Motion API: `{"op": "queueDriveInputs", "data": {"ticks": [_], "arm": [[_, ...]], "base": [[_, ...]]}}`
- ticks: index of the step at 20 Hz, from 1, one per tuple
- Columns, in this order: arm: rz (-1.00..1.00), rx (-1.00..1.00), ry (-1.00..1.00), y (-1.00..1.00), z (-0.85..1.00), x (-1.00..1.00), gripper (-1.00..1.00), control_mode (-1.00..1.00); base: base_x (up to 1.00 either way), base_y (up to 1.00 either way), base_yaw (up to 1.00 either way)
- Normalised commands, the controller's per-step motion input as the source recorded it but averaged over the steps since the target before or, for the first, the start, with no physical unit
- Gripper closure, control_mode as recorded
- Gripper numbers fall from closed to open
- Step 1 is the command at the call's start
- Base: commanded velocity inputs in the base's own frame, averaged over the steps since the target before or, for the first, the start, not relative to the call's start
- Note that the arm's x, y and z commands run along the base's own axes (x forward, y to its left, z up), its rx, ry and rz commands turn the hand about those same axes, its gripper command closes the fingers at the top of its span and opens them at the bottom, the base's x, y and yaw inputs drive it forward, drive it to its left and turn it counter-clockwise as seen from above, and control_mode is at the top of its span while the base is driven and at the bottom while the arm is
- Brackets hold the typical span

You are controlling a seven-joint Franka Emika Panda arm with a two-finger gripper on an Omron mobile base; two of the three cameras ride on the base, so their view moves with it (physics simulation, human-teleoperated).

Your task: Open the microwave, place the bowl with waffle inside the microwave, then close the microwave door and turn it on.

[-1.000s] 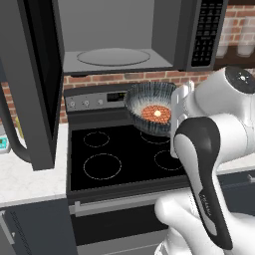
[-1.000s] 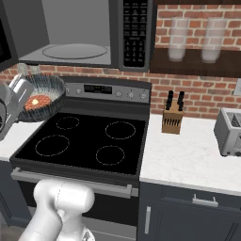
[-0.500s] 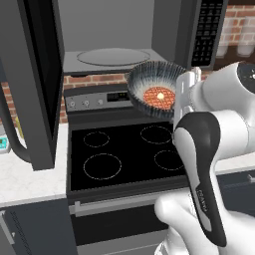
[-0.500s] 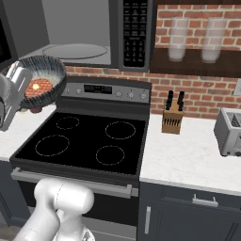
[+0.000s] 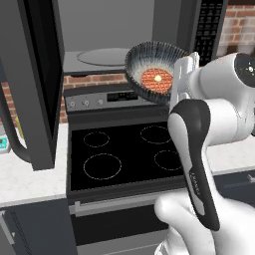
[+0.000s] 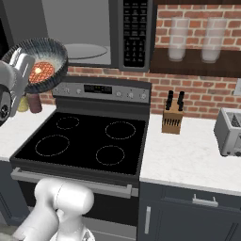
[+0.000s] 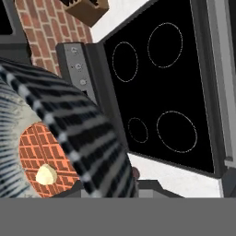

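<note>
The microwave (image 5: 107, 25) hangs over the stove with its door (image 5: 30, 74) swung wide open to the left, showing a glass turntable (image 5: 107, 56) inside. The dark streaked bowl (image 5: 149, 62) hangs in the air, tilted, just in front of the opening's lower right edge, with the orange waffle (image 5: 157, 78) lying in it. My gripper (image 5: 180, 74) is shut on the bowl's right rim. From the right base view the bowl (image 6: 47, 49), the waffle (image 6: 41, 72) and the gripper (image 6: 21, 66) sit left of the keypad (image 6: 135, 33). The hand view looks past the bowl wall (image 7: 69, 120) and waffle (image 7: 41, 152).
Below is the black stove (image 6: 89, 141) with its control panel (image 6: 101, 89). A knife block (image 6: 172, 117) and a toaster (image 6: 229, 132) stand on the right counter, two glasses (image 6: 179, 40) on a shelf. Jars (image 6: 33, 101) stand left of the stove.
The arm has lifted the bowl with the waffle from just above the stove's back panel up to the height of the microwave opening. The door has stayed open.
</note>
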Motion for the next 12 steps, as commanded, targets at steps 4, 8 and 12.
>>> {"op": "queueDriveInputs", "data": {"ticks": [4,8,12], "arm": [[0.00,0.00,0.00,0.00,0.71,0.37,1.00,-1.00],[0.00,0.00,0.00,0.00,0.38,0.48,1.00,-1.00],[0.00,0.00,0.06,0.00,0.00,0.69,1.00,-1.00]], "base": [[0.00,0.00,0.00],[0.00,0.00,0.00],[0.00,0.00,0.00]]}}
